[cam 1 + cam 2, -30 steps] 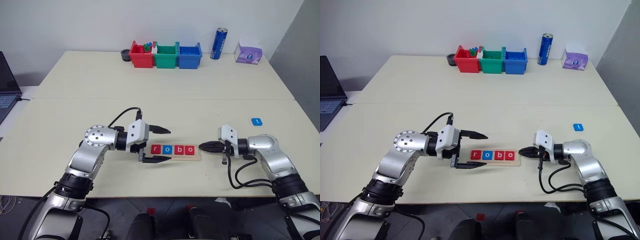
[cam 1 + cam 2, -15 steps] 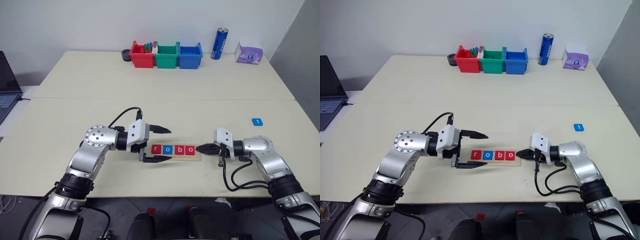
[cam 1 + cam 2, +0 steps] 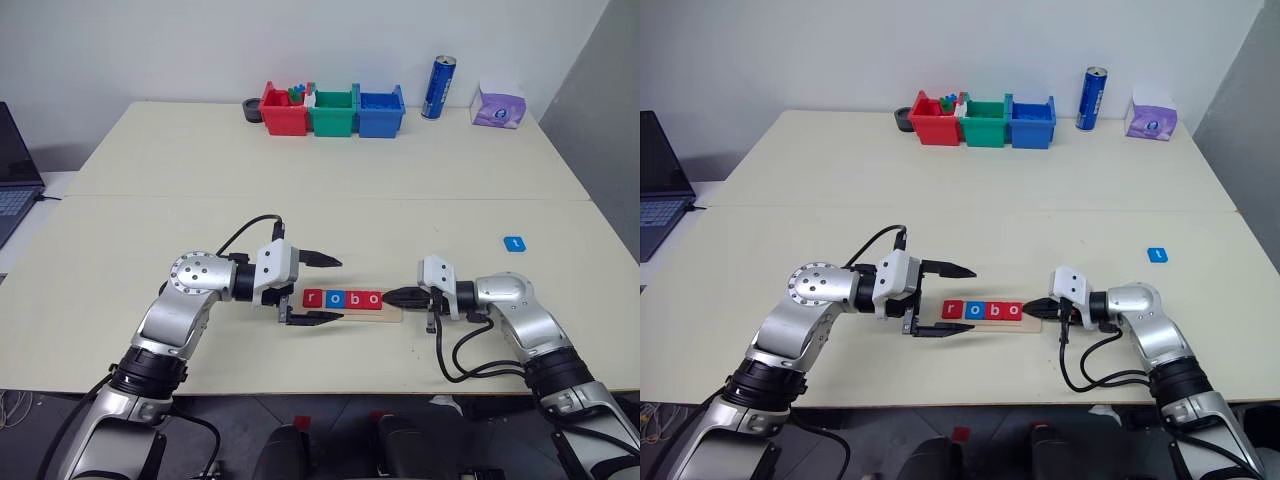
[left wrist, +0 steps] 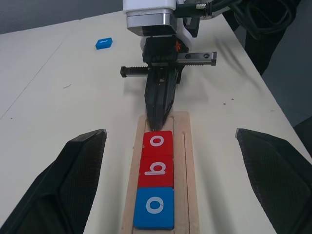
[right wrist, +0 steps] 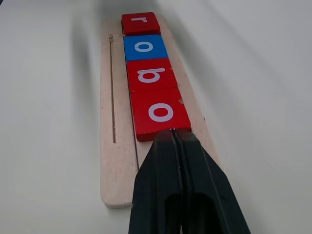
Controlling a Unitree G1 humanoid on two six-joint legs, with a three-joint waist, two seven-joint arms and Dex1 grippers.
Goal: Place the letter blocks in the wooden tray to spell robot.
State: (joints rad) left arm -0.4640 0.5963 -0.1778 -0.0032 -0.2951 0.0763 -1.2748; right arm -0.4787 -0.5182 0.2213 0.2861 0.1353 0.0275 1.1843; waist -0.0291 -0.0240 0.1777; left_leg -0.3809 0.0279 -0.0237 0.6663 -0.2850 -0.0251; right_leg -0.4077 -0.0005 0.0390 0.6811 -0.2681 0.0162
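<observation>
The left gripper [image 3: 322, 289] is spread wide at the left end of the wooden tray [image 3: 352, 313], which lies left to right near the table's front edge and holds letter blocks [image 3: 345, 298] r, o, b, o. The right gripper [image 3: 389, 296], pressed together, has moved left and now touches the last "o"; the "t" block [image 3: 513, 243] lies far right.

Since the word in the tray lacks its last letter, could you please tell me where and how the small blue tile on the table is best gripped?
Probably from straight above, fingers closing on two opposite side edges. The small blue square letter tile lies flat and alone on the cream table, beyond the right gripper, so its edges stand free while its broad face offers nothing to pinch.
</observation>
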